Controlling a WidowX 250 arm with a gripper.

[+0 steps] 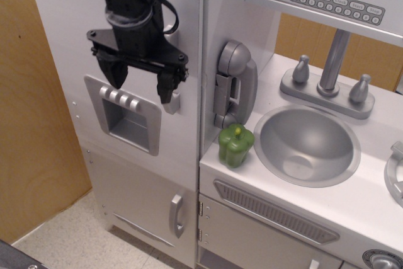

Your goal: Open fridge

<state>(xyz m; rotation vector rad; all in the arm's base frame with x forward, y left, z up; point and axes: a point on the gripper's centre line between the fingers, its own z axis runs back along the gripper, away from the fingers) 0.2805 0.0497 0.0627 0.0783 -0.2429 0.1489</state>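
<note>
The fridge (69, 42) is a tall silver-grey toy unit at the left, its large door shut. Its dispenser recess (126, 124) with small buttons sits mid-door. My black gripper (140, 84) is open, fingers pointing down, in front of the door. It covers most of the curved vertical handle; only the handle's lower end (172, 103) shows beside the right finger (165, 86). The left finger (115, 72) hangs just above the dispenser buttons. Whether a finger touches the handle I cannot tell.
A smaller lower door with a short handle (177, 214) sits below. A grey toy phone (234, 83) hangs on the wall right of the fridge. A green pepper (236, 145) stands on the counter beside the sink (307, 143). A wooden panel (31, 143) is left.
</note>
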